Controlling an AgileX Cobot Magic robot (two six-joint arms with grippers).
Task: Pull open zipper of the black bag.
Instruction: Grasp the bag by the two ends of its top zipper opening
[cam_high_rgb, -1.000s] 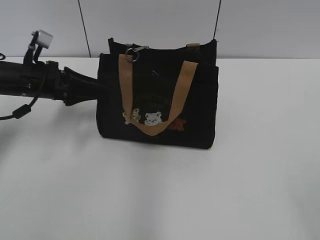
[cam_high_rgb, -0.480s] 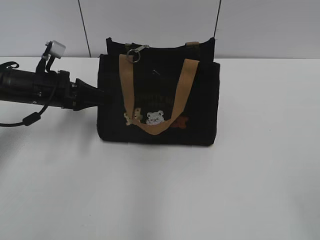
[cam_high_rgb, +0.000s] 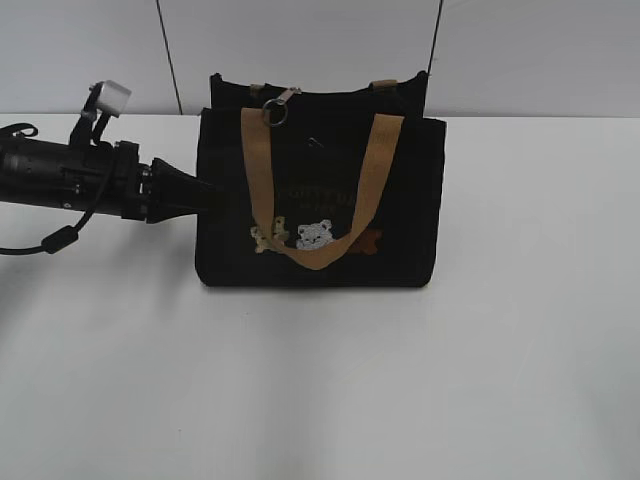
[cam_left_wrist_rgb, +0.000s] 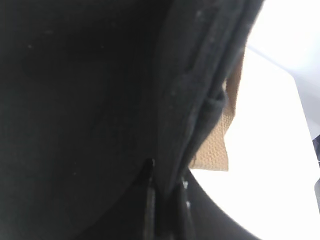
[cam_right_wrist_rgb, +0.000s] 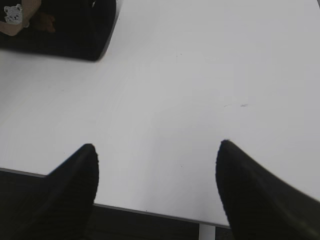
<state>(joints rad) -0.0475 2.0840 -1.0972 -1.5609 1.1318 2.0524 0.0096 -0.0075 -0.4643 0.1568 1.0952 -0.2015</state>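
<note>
The right gripper (cam_right_wrist_rgb: 156, 192) waits with its fingers wide apart over the bare white table (cam_high_rgb: 320, 400), holding nothing. In the middle of the frame stands the black bag (cam_high_rgb: 320, 200). The left gripper (cam_high_rgb: 205, 195) pinches its left side, likely to keep it steady. The zipper (cam_high_rgb: 277, 105) pull sits at the bag's upper left, untouched.

We cannot see the left gripper's (cam_high_rgb: 203, 196) fingertips in the exterior view, where they are lost against the end wall of the small boxy black fabric bag (cam_high_rgb: 400, 240). In the left wrist view, dark cloth fills most of the picture and the jaw tips show at the lower middle, closed on the cloth. The faint lettering (cam_high_rgb: 318, 199) on the bag's front is too small to read.
</note>
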